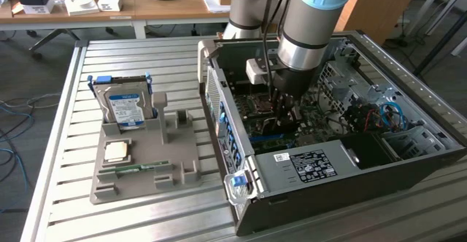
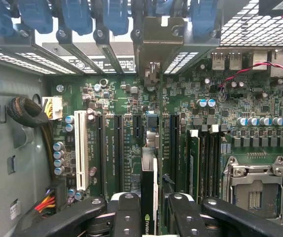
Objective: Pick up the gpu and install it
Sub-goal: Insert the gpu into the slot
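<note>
Black fingers clamp the gpu edge-on, above the green motherboard

The black two-fingered gripper is clamped on the gpu, a thin black card seen edge-on, its metal bracket end reaching the blue slot latches. Below lies the green motherboard with long black expansion slots and one white slot. From the card, a silver processor socket sits at about three o'clock, a braided black cable bundle at about ten.
</note>
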Robot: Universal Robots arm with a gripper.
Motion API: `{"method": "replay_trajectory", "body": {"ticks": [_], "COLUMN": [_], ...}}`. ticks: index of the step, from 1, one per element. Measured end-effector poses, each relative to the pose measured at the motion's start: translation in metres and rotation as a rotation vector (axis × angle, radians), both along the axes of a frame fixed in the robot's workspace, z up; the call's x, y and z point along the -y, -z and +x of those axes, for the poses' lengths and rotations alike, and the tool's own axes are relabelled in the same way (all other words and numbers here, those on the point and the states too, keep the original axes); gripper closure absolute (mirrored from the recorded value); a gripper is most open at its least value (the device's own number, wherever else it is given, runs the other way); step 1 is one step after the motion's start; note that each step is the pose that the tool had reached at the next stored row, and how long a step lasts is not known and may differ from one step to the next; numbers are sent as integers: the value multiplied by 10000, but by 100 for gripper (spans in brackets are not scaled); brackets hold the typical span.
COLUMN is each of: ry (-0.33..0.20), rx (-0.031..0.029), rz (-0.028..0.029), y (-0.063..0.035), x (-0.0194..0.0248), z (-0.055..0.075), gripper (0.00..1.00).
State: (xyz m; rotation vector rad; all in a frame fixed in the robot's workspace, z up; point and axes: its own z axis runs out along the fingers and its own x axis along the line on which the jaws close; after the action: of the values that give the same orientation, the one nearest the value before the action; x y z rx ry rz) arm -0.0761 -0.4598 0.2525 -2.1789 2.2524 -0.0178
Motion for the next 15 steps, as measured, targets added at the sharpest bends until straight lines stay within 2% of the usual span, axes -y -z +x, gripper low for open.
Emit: {"method": "replay_trajectory", "body": {"ticks": [9, 15], "ry": [-25, -25], "rx": [3, 26], "rz": [0, 0], "y": [0, -1], "x": [-10, -12], "z": [-7, -22], "gripper": [74, 74]}}
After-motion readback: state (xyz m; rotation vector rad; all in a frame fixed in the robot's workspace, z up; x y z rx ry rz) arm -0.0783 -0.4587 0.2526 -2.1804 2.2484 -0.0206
